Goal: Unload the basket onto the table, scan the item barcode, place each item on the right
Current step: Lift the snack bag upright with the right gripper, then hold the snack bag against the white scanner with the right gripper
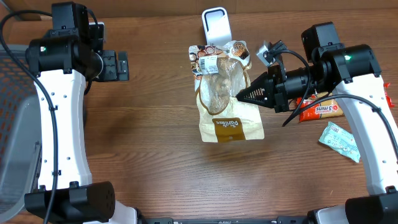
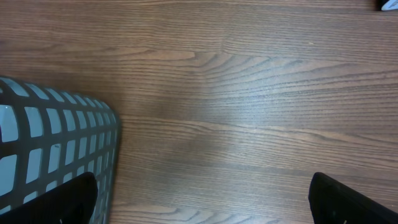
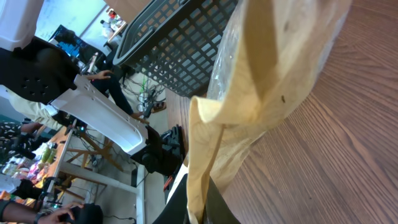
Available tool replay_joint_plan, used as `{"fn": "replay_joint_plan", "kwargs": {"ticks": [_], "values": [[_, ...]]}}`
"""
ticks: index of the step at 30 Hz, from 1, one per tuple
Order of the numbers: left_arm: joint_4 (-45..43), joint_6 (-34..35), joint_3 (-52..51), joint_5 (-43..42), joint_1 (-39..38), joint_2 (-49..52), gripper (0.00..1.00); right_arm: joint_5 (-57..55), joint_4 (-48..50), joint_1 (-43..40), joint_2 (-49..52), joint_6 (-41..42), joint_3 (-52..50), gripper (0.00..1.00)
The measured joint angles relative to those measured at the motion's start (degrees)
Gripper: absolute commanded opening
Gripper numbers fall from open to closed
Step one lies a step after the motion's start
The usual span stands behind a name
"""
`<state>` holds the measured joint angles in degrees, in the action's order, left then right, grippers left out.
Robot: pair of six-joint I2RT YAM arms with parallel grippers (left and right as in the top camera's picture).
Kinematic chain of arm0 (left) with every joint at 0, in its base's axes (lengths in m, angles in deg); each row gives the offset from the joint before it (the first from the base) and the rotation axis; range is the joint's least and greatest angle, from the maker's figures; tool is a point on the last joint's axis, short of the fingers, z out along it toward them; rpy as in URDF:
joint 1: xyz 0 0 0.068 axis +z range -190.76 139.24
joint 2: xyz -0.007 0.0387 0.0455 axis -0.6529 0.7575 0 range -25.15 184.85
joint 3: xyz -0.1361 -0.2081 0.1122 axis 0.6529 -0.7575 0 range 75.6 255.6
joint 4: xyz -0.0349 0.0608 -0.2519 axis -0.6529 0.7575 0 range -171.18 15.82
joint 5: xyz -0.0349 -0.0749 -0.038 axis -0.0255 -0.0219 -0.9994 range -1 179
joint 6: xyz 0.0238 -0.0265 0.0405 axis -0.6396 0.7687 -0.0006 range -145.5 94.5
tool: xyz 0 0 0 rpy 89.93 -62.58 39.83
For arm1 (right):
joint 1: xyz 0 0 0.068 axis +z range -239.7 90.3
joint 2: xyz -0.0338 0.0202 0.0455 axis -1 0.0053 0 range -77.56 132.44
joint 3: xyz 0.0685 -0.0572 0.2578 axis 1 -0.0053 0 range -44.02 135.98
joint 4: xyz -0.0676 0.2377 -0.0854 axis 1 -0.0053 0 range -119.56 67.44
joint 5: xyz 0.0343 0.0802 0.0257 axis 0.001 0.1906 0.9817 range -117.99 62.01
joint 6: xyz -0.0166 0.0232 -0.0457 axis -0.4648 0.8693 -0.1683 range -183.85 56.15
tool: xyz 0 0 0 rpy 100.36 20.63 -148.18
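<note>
The item is a tan paper-and-film bread bag (image 1: 222,99) with a white label near its top, held up in the air over the middle of the table, its top end by the white scanner (image 1: 215,25). My right gripper (image 1: 241,96) is shut on the bag's right edge. In the right wrist view the tan bag (image 3: 267,74) rises from between the black fingers (image 3: 217,208), pinched at my right gripper (image 3: 202,211). My left gripper (image 1: 115,65) stands open at the far left with nothing in it. The left wrist view shows only bare wood between its fingertips (image 2: 348,202), at my left gripper (image 2: 208,205).
A red snack bar (image 1: 320,110) and a green-white packet (image 1: 340,142) lie at the right, under the right arm. A grey mesh basket (image 1: 12,130) stands off the table's left edge; a corner of the basket (image 2: 56,149) shows beside the left gripper.
</note>
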<state>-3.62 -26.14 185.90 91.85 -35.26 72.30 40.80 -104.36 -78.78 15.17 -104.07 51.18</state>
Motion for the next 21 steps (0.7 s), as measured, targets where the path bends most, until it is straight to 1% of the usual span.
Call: {"fn": "replay_joint_plan", "kwargs": {"ticks": [3, 5, 9, 14, 18, 21], "values": [[0.0, 0.0, 0.0, 0.0, 0.0, 0.0, 1.0, -1.9, 2.1, 0.0, 0.0, 2.5, 0.0, 0.04], [0.0, 0.0, 0.0, 0.0, 0.0, 0.0, 0.99, -5.7, 4.6, 0.1, 0.0, 6.6, 0.0, 0.04], [0.0, 0.0, 0.0, 0.0, 0.0, 0.0, 1.0, -20.3, 8.7, 2.3, 0.0, 18.0, 0.1, 0.04], [0.0, 0.0, 0.0, 0.0, 0.0, 0.0, 1.0, -40.4, 10.8, 9.8, 0.1, 29.8, 0.1, 0.04], [0.0, 0.0, 0.0, 0.0, 0.0, 0.0, 1.0, -55.9, 11.2, 15.3, 1.0, 36.3, 0.1, 0.04], [0.0, 0.0, 0.0, 0.0, 0.0, 0.0, 1.0, -67.1, 11.7, 17.6, 2.9, 39.7, 0.1, 0.04]]}}
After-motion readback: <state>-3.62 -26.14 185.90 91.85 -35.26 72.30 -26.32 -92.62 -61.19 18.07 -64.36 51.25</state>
